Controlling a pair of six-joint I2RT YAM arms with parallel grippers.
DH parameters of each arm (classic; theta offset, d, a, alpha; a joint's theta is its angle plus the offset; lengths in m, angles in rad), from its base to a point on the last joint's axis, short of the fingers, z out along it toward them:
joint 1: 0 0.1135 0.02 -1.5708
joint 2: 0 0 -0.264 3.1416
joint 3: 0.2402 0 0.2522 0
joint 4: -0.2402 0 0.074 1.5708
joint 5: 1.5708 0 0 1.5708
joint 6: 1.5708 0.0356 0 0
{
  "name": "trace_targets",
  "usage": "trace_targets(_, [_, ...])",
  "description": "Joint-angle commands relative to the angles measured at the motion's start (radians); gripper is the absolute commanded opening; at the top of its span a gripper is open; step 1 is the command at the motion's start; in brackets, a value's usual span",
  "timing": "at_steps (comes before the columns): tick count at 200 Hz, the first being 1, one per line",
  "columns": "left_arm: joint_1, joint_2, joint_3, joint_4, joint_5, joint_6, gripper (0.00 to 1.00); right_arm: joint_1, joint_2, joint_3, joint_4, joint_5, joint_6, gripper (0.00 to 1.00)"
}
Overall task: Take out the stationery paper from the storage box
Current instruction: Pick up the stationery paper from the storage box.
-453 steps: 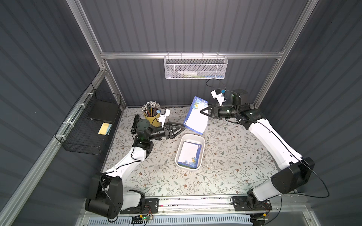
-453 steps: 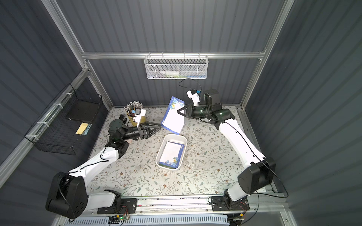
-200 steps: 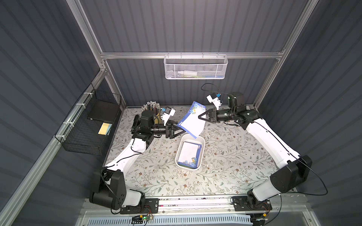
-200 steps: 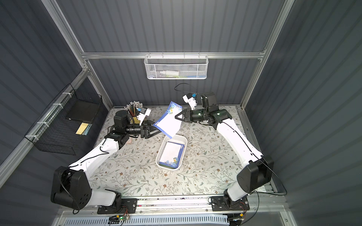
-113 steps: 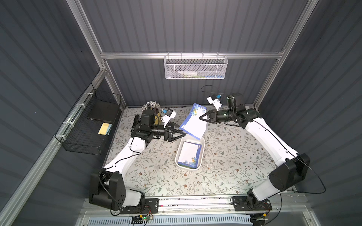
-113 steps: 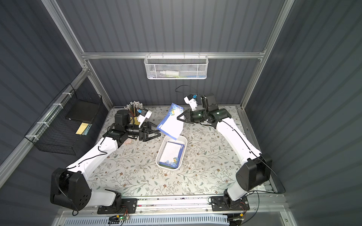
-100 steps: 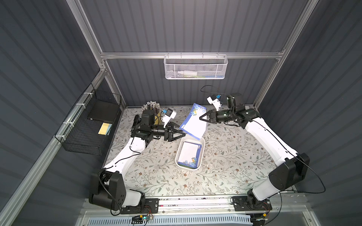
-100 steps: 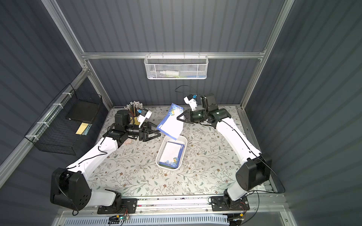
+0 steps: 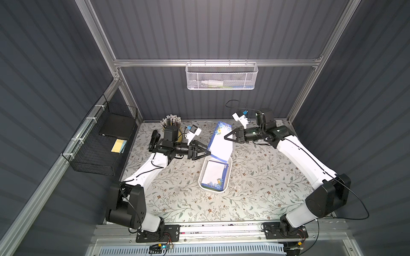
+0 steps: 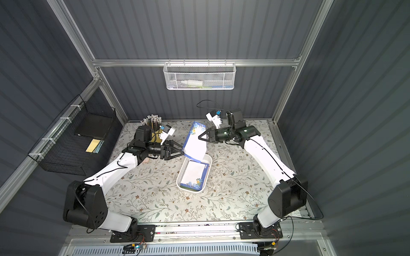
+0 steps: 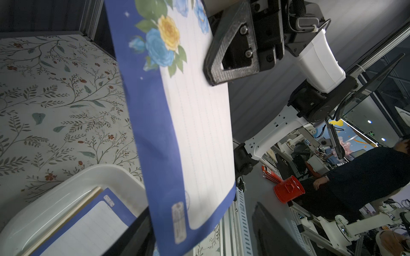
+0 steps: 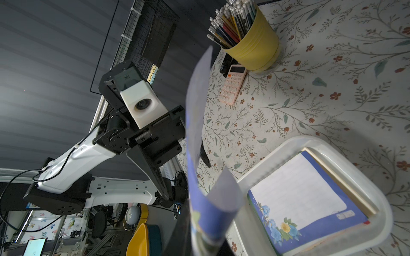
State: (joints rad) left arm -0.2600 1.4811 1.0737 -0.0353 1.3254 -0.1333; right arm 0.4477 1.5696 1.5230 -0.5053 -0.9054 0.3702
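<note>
Sheet (image 9: 219,144): we find one blue-bordered sheet held aloft and tilted, over the far end of the box (image 9: 200,179).
Right fingers (image 11: 214,53): pressed together on the sheet's side edge, near its floral end.
Left fingers (image 9: 201,148): spread, with the sheet's lower corner between them, not clamped.
Stack (image 12: 299,195): more sheets lie in the box, which stands on the tabletop (image 9: 255,177).

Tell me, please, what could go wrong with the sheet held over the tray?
The right tool pinches the held sheet at one edge only; hanging curled, it might slip or crease. The open left tool sits at its opposite edge; closing askew could crumple it. Dropped, it may land in the storage box.
</note>
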Motion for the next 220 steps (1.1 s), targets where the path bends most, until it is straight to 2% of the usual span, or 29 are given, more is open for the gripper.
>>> trace_targets(1, [0.005,-0.009,0.031,-0.011,0.031,0.027,0.68,0.025,-0.002,-0.006,0.034,-0.029,-0.006,0.13])
trace_targets(28, [0.005,-0.012,0.028,-0.006,0.030,0.024,0.61,0.047,0.022,0.011,0.034,-0.020,-0.010,0.12])
trace_targets(71, [0.005,-0.026,0.019,-0.004,0.036,0.024,0.42,0.053,0.041,0.022,0.037,-0.012,-0.008,0.12])
trace_targets(93, [0.005,-0.038,0.017,-0.004,0.036,0.022,0.18,0.053,0.041,0.019,0.035,0.001,-0.008,0.12])
trace_targets(101, [0.005,-0.045,0.017,-0.004,0.027,0.017,0.09,0.054,0.043,0.019,0.034,0.010,-0.008,0.16])
trace_targets(113, [0.005,-0.055,0.012,-0.001,-0.010,-0.003,0.00,0.053,0.046,0.020,0.025,0.032,-0.011,0.32])
trace_targets(123, [0.005,-0.065,0.008,0.004,-0.065,-0.034,0.00,0.051,0.047,0.022,0.020,0.059,-0.011,0.50])
trace_targets(144, [0.005,-0.091,-0.001,0.002,-0.166,-0.084,0.00,0.052,0.049,0.029,0.013,0.113,-0.013,0.77])
trace_targets(160, [0.005,-0.111,0.004,-0.028,-0.279,-0.111,0.00,0.052,0.050,0.040,0.000,0.154,-0.023,0.83])
trace_targets(199, [0.042,-0.111,0.027,-0.154,-0.619,-0.164,0.00,0.052,0.060,0.053,-0.025,0.208,-0.044,0.84])
trace_targets(220, [0.139,-0.087,0.001,-0.174,-0.670,-0.193,0.00,0.052,0.061,0.051,-0.031,0.219,-0.049,0.84])
